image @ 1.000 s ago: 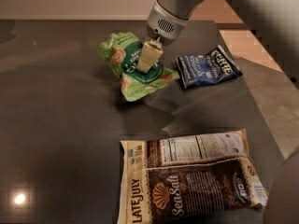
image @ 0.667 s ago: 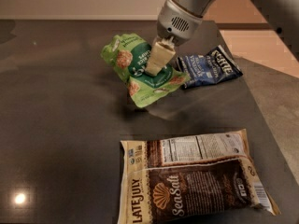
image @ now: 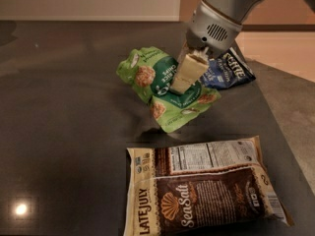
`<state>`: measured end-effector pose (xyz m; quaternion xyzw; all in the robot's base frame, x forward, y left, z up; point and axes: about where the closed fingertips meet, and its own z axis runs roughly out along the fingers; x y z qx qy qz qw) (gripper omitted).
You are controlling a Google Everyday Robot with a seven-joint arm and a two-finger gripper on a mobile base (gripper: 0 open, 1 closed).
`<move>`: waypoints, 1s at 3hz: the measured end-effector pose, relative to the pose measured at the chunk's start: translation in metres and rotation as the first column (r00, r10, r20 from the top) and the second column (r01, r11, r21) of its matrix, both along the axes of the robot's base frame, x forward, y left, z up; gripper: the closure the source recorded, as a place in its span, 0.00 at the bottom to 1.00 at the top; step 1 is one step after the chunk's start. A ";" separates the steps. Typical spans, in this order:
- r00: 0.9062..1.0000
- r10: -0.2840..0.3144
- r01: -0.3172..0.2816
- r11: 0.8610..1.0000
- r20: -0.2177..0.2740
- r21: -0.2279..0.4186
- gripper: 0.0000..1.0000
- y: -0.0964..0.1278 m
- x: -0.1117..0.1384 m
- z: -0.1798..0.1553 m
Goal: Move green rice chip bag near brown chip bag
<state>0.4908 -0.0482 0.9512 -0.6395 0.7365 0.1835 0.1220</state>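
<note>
Pinches the green rice chip bag [image: 158, 82] between clenched jaws of the gripper [image: 185, 80] at upper centre, up-frame of the brown chip bag [image: 206, 195] at lower right. Seems light, soft, crinkly, slippery; calls for a mid-pouch grip across a fold.

A dark, glossy tabletop [image: 64, 132] fills most of the frame, a bright glare spot [image: 20, 209] at lower left. A pale wall [image: 88, 1] runs along the upper left; tan floor [image: 280, 48] shows at upper right. The gripper [image: 183, 85] hangs upper middle, above the tabletop.
</note>
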 end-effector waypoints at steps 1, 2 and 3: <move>1.000 -0.004 0.003 1.000 -0.019 -0.023 0.84 -0.010 -0.018 -0.004; 0.999 -0.014 0.013 1.000 -0.029 -0.028 0.60 -0.017 -0.032 -0.009; 1.000 -0.023 0.022 1.000 -0.008 -0.016 0.38 -0.013 -0.026 -0.008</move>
